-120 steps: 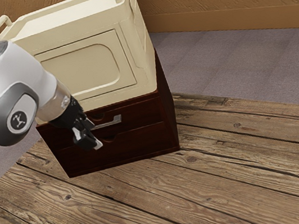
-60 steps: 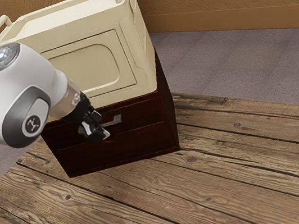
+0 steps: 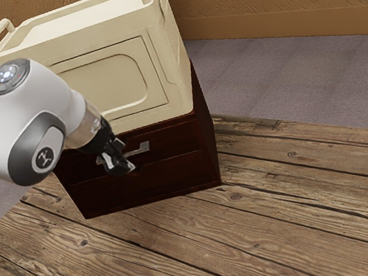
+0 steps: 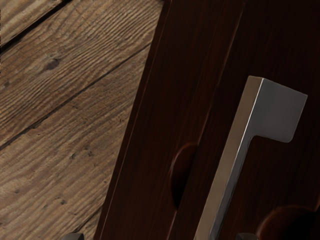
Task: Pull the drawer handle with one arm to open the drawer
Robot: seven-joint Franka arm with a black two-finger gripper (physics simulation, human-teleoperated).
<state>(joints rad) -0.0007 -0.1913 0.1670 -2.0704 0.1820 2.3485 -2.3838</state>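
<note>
I am holding my claw (image 3: 127, 156) spread at the silver handle (image 3: 145, 146) of the shut upper drawer (image 3: 179, 139), apparently lining up, needing to grip before pulling.

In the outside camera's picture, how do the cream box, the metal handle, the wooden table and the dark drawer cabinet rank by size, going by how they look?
Largest to smallest, by visible area:
1. Wooden table
2. Cream box
3. Dark drawer cabinet
4. Metal handle
</note>
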